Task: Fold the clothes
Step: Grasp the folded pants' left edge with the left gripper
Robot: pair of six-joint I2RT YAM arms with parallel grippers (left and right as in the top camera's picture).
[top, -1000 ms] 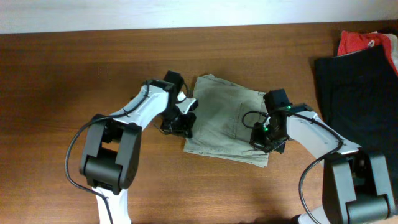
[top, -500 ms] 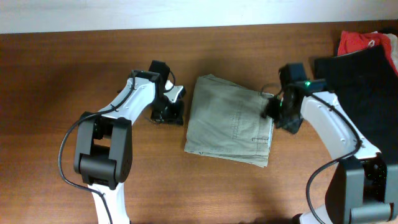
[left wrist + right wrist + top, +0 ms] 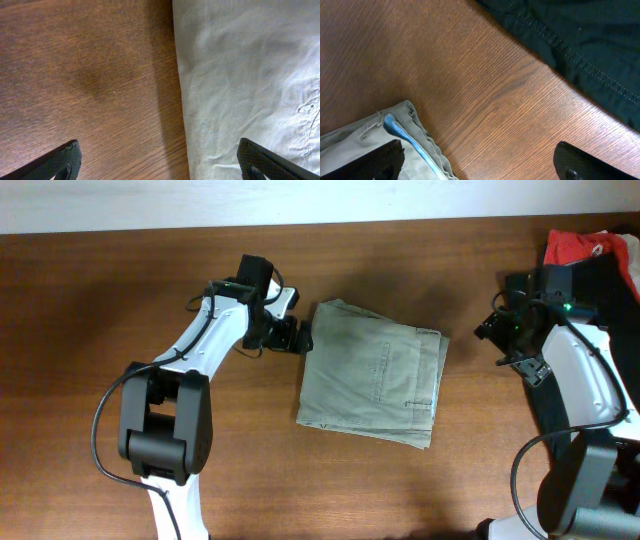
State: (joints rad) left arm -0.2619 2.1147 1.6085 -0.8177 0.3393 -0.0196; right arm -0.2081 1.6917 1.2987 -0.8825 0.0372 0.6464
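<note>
A brown wood-grain table [image 3: 120,290] fills the view — a pale strip [image 3: 300,200] along its far edge

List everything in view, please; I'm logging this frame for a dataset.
Khaki shorts: 1, khaki-beige, folded, table centre.
Black shorts: 1, black, right edge of the table.
Red-orange garment: 1, red-orange, far right corner, beside the black shorts.
Table: 1, brown wood, under everything.
Left gripper: 1, black, open, at the khaki shorts' left edge.
Right gripper: 1, black, open, between the khaki and black shorts.
</note>
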